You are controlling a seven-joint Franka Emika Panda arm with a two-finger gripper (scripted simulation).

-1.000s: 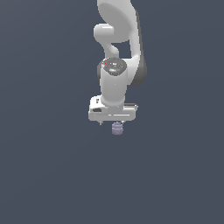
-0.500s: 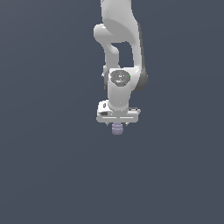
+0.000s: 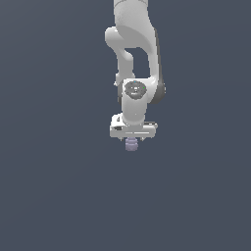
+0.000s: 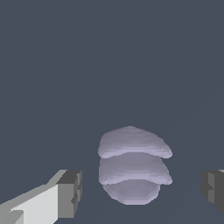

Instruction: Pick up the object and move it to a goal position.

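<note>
Standing wide apart, the jaws of the gripper (image 4: 140, 188) have clear space on both sides of the object (image 4: 133, 168), so nothing is clamped. In the wrist view each dark grey fingertip (image 4: 71, 192) sits well off the object's ridged flanks, one to either side, with the stubby lavender-grey cylinder roughly midway between them and a little nearer the first of the two. Its stacked ridges show as three rounded bands.

From the exterior view, the object (image 3: 131, 144) sits directly under the gripper (image 3: 132, 138), its upper part tucked up between the short fingers and its lower part showing below the white cross-bar of the hand. It is much narrower than that bar. The arm (image 3: 135, 59) rises straight above, wrist pointing down, against the plain dark slate ground (image 3: 49, 196) that fills the rest of the scene.
</note>
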